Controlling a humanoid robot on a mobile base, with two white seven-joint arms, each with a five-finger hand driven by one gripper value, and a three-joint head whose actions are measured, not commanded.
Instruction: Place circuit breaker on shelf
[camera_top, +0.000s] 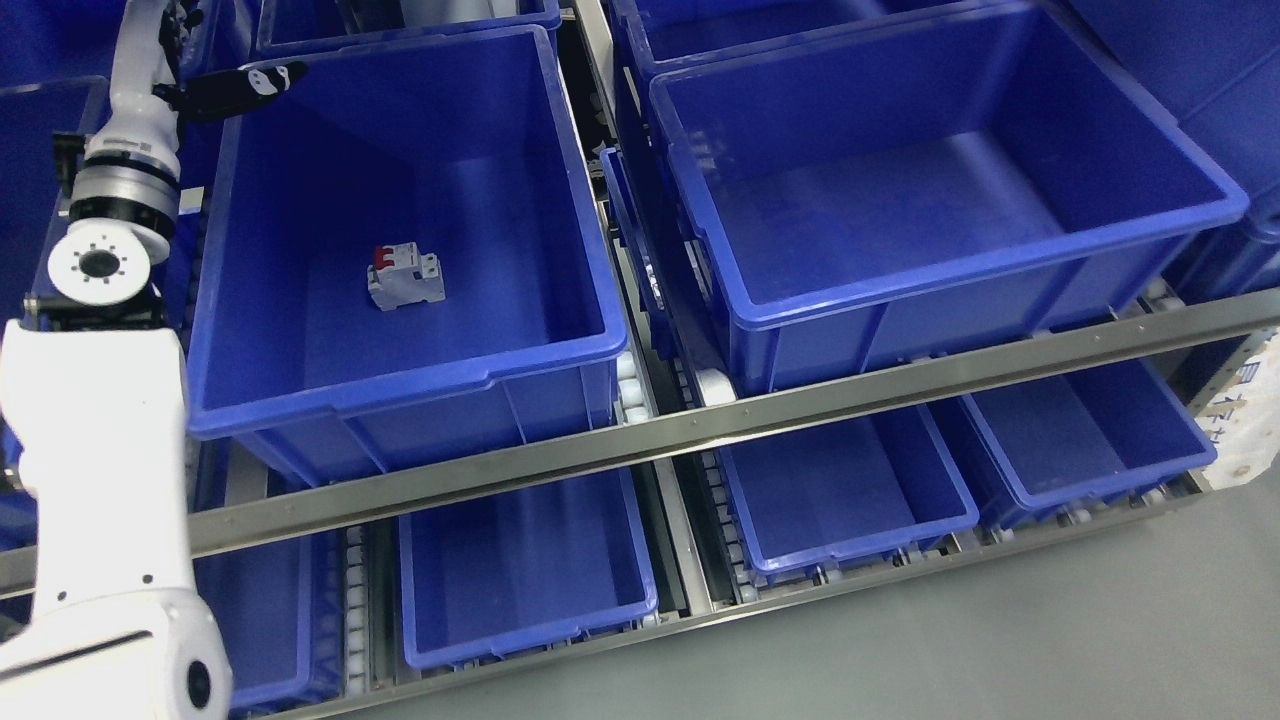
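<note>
A white circuit breaker (405, 278) with a red switch lies on the floor of the large blue bin (400, 375) at the left of the upper shelf. Nothing touches it. My left arm rises along the picture's left edge. Its black hand (235, 88) sits at the bin's far left corner, above the rim, with a finger stretched out over the bin and nothing in its grasp. The hand is well behind and to the left of the breaker. Part of the hand is cut off by the top edge.
A second large blue bin (960, 290) stands to the right on the same shelf. A metal rail (700, 425) runs along the shelf front. Below it, smaller blue bins (530, 610) (850, 540) (1100, 460) sit on rollers. Grey floor (1000, 640) lies in front.
</note>
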